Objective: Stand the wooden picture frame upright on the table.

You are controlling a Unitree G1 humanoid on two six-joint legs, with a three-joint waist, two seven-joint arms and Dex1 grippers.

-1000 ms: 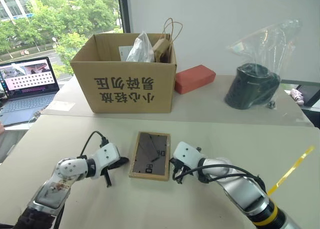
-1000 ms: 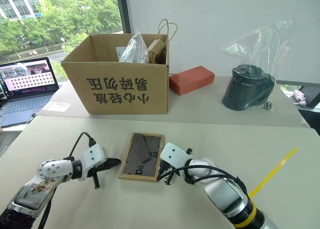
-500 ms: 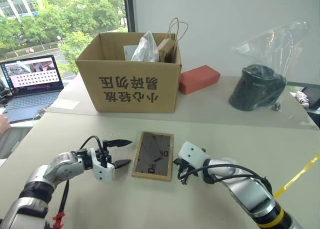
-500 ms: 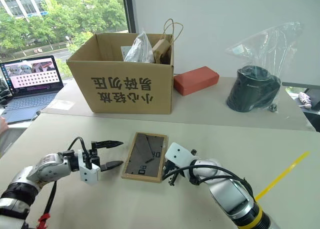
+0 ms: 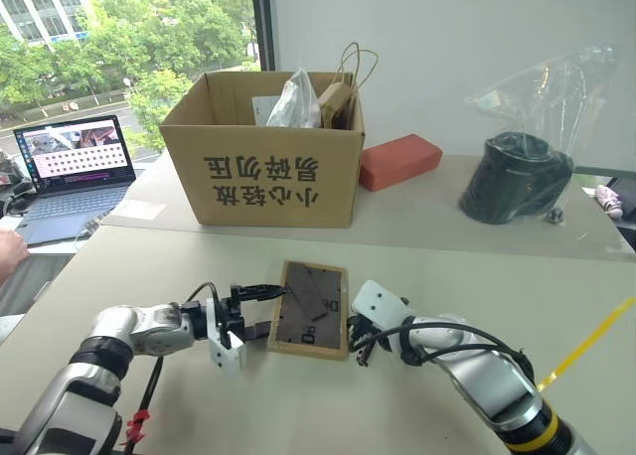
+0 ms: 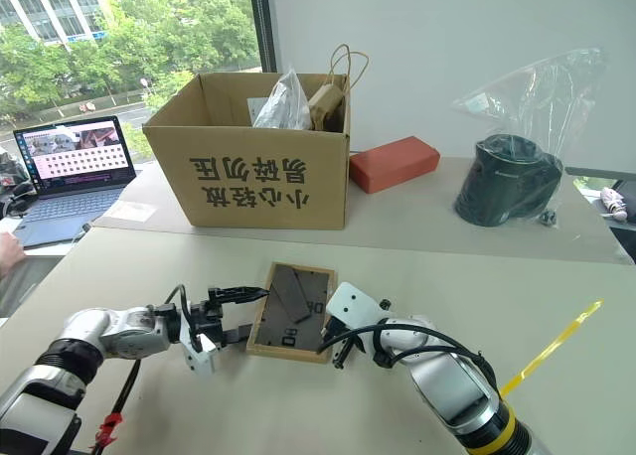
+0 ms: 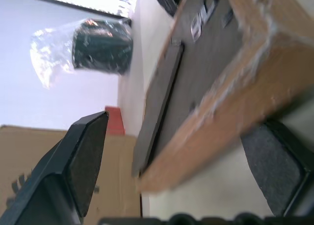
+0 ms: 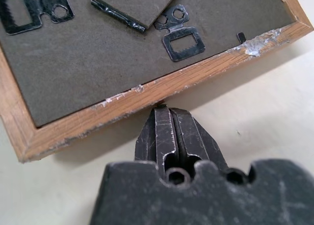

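Fingers of the left gripper [image 5: 260,309] spread wide, straddling the left long edge of the picture frame [image 5: 312,309], which lies back-up on the surface [image 5: 556,276], long axis running away from the robot. Right gripper [image 8: 164,118], pinched shut, noses against the opposite edge.

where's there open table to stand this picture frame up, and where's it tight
Bare table lies between the wooden picture frame and the far row, and right toward the yellow strip. Tight around the frame itself: left gripper and right gripper flank it. Cardboard box, red block and bagged black object crowd the back.
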